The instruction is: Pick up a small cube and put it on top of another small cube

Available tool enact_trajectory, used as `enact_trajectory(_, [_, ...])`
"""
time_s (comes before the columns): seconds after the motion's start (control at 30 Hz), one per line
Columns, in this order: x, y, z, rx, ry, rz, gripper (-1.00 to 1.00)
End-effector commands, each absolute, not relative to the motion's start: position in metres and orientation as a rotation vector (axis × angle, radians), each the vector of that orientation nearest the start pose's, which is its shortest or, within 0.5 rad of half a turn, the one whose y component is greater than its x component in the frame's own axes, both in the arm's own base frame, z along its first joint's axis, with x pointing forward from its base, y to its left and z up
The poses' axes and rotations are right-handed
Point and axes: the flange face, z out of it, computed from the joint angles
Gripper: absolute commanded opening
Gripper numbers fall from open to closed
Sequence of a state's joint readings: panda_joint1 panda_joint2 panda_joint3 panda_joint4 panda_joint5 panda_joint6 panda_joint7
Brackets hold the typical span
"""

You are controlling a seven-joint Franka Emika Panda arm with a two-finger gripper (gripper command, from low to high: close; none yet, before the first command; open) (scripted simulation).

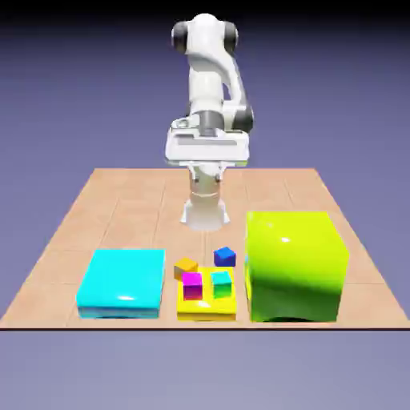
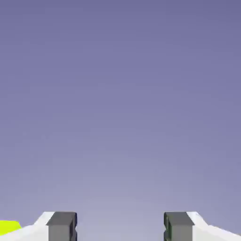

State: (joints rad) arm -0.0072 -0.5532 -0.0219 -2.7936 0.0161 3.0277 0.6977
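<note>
Target is the dark-blue cube (image 1: 225, 257), sitting on the bench (image 1: 128, 192) behind the yellow slab (image 1: 207, 315), toward the arm's base (image 1: 205, 215). Reads as small, stiff, probably light; nothing to crush. Faces look smooth and glossy, so could slip if pinched near an edge. Best hold: two opposite side faces, around mid-height, square on. It looks turned a bit, so the wrist likely needs a matching twist. Neighbours: orange cube (image 1: 186, 269) off to the exterior view's left, cyan-green cube (image 1: 222, 284) and magenta cube (image 1: 192, 286) on the slab in front, big yellow-green block (image 1: 293, 268) to the exterior view's right. That block is the clearance worry on the way down. Arm (image 1: 210, 68) is folded up high over its base, hand well above the bench and tipped outward: hand view gets mostly backdrop plus a sliver of the block in the corner. Fingers (image 2: 120, 227) are wide apart, nothing between them. Pick not made; next needs reach out, point down, line up, descend.
</note>
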Motion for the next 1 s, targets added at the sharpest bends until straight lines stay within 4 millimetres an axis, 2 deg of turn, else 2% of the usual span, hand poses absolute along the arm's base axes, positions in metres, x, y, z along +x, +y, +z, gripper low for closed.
enact_trajectory(0.0, [0.395,-0.012,0.434,-2.565,0.954,-0.954,0.00])
enact_trajectory(0.1, [0.390,-0.008,0.364,-2.764,0.879,-0.678,0.00])
enact_trajectory(0.23, [0.364,-0.001,0.276,-2.975,0.735,-0.268,0.00])
enact_trajectory(0.3, [0.340,0.017,0.234,-3.071,0.590,-0.053,0.00])
enact_trajectory(0.33, [0.330,0.035,0.222,-3.109,0.490,-0.004,0.00])
enact_trajectory(0.4, [0.295,0.066,0.200,-3.177,0.354,0.111,0.00])
enact_trajectory(0.43, [0.285,0.073,0.195,-3.194,0.321,0.140,0.00])
enact_trajectory(0.47, [0.285,0.073,0.195,-3.194,0.321,0.140,0.00])
enact_trajectory(0.8, [0.281,0.070,0.125,-3.194,0.321,0.140,0.00])
enact_trajectory(0.83, [0.281,0.070,0.125,-3.194,0.321,0.140,-1.00])
enact_trajectory(0.87, [0.281,0.070,0.125,-3.194,0.321,0.140,-1.00])
enact_trajectory(0.97, [0.285,0.071,0.147,-3.195,0.322,0.139,-1.00])
